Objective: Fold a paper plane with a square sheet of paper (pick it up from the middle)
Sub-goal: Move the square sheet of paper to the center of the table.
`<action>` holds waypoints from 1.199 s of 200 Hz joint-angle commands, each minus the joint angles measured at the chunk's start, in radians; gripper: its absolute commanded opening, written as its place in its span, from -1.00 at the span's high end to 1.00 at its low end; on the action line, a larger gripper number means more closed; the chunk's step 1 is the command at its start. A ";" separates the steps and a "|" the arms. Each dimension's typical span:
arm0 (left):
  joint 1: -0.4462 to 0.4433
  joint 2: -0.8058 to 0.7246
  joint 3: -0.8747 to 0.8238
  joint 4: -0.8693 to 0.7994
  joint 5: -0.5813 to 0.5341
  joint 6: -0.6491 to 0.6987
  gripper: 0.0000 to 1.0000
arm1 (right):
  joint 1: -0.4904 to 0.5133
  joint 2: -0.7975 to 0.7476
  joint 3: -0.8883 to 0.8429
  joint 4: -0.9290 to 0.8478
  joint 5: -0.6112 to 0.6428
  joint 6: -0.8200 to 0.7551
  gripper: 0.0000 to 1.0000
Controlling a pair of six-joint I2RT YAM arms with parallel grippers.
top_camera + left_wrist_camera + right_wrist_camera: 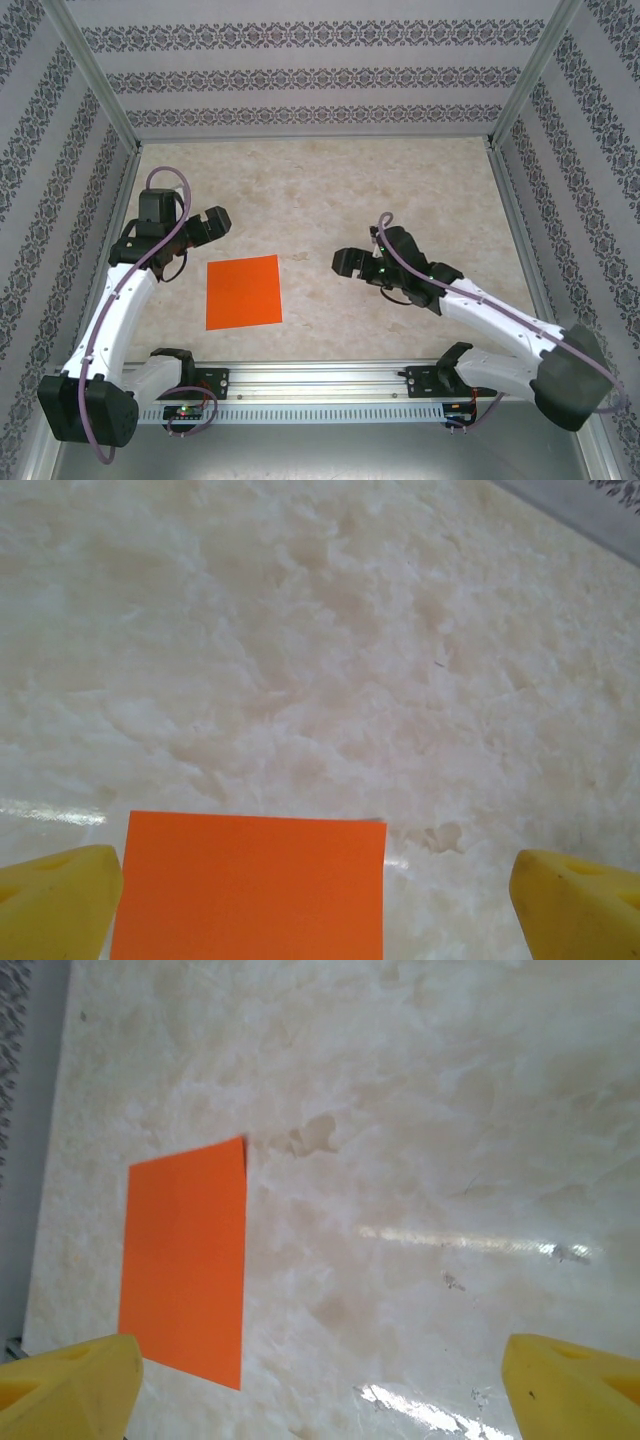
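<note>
Top view: the sheet lies flat and unfolded on the table. The left gripper hangs just beyond the sheet's far-left corner, jaws apart, off the paper. The right gripper is to the sheet's right, pointing at it but not touching it, jaws apart.

Left wrist: I see the sheet's far edge low in frame, between the yellow pads and closer to the left-hand one. The pads are spread wide.

Right wrist: the sheet lies ahead and to the left, just past the left-hand pad. The pads are spread wide, clamped on nothing.
</note>
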 commanded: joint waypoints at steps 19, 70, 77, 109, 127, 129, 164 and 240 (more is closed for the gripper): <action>0.012 -0.002 -0.006 -0.053 0.022 0.112 -1.00 | 0.114 0.197 0.161 0.049 0.052 0.012 -0.84; 0.013 -0.029 -0.037 -0.038 -0.016 0.129 -1.00 | 0.232 0.532 0.438 0.082 0.050 0.034 -0.69; 0.014 -0.034 -0.032 -0.045 -0.036 0.126 -1.00 | 0.244 0.574 0.476 0.090 0.040 0.039 -0.68; 0.017 -0.094 -0.042 -0.042 -0.126 0.106 -1.00 | 0.279 0.766 0.650 0.111 -0.031 0.081 -0.41; 0.022 -0.124 -0.046 -0.058 -0.235 0.089 -1.00 | 0.296 0.835 0.714 0.087 -0.012 0.115 -0.31; 0.023 -0.126 -0.047 -0.059 -0.245 0.089 -1.00 | 0.297 0.841 0.717 0.090 -0.015 0.120 -0.29; 0.038 -0.133 -0.045 -0.099 -0.377 0.080 -1.00 | 0.324 0.943 0.752 0.125 -0.075 0.166 -0.23; 0.038 -0.117 -0.056 -0.086 -0.258 0.076 -1.00 | 0.294 0.967 0.632 0.061 -0.011 0.165 -0.19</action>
